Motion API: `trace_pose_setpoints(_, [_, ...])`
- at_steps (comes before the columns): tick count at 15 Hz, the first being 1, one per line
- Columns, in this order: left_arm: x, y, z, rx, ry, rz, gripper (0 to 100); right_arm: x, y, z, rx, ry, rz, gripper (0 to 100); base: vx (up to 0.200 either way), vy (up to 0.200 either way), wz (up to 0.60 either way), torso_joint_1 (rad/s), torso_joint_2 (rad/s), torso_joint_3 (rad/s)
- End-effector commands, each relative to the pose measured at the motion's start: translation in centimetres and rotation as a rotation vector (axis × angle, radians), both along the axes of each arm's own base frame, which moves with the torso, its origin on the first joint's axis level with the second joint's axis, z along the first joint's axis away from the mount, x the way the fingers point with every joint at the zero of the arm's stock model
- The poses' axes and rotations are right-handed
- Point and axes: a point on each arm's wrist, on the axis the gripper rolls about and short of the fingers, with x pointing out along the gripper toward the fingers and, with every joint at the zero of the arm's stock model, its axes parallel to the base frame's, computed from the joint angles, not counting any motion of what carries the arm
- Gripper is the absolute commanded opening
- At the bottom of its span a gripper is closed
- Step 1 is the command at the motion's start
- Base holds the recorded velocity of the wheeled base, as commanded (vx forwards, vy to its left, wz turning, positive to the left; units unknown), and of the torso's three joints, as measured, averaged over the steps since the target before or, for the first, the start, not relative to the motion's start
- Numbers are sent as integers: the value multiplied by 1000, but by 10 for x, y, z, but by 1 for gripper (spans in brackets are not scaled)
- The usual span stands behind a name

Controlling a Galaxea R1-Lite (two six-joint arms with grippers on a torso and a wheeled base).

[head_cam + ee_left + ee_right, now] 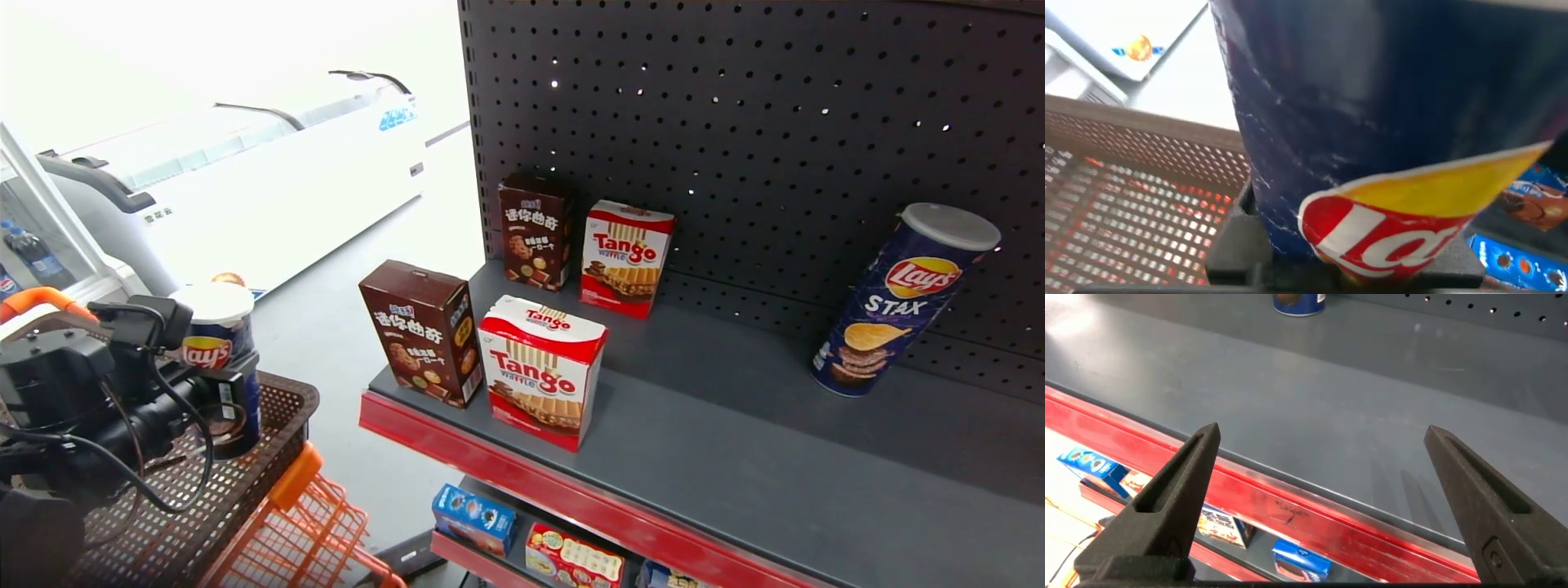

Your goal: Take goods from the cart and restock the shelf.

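Note:
My left gripper (224,400) is shut on a blue chip can (214,347) with a white lid, held upright above the brown mesh cart basket (273,457). In the left wrist view the can (1372,147) stands between the black fingers (1237,249) of that gripper (1347,257). My right gripper (1323,498) is open with nothing in it, over the red front edge of the grey shelf (1355,416). On the shelf (735,441) a second blue chip can (902,302) stands in front of the pegboard at the right.
Two brown cookie boxes (424,331) (535,230) and two red-and-white wafer boxes (543,369) (624,257) stand on the shelf's left part. Between them and the second can the shelf is bare. A lower shelf holds small boxes (473,516). A white freezer (245,180) stands behind the cart.

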Motion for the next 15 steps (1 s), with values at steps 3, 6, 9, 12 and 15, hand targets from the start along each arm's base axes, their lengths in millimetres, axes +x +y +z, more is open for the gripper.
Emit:
trace_pose_setpoints(3, [-48, -14, 58, 36, -156, -26, 0, 0, 0, 0, 0, -1, 0, 100, 0, 0, 0, 0, 0, 0])
trace_pose_setpoints(6, [-99, -33, 83, 27, -124, -94, 0, 0, 0, 0, 0, -1, 0, 100, 0, 0, 0, 0, 0, 0])
trace_pose_setpoints(9, [-129, -44, 92, 23, -152, -144, 0, 0, 0, 0, 0, -1, 0, 100, 0, 0, 0, 0, 0, 0])
trace_pose_setpoints(12, [-140, -47, 99, 25, -201, -162, 0, 0, 0, 0, 0, -1, 0, 100, 0, 0, 0, 0, 0, 0])
trace_pose_setpoints(15, [-140, -48, 96, 3, -192, -168, 0, 0, 0, 0, 0, -1, 0, 100, 0, 0, 0, 0, 0, 0])
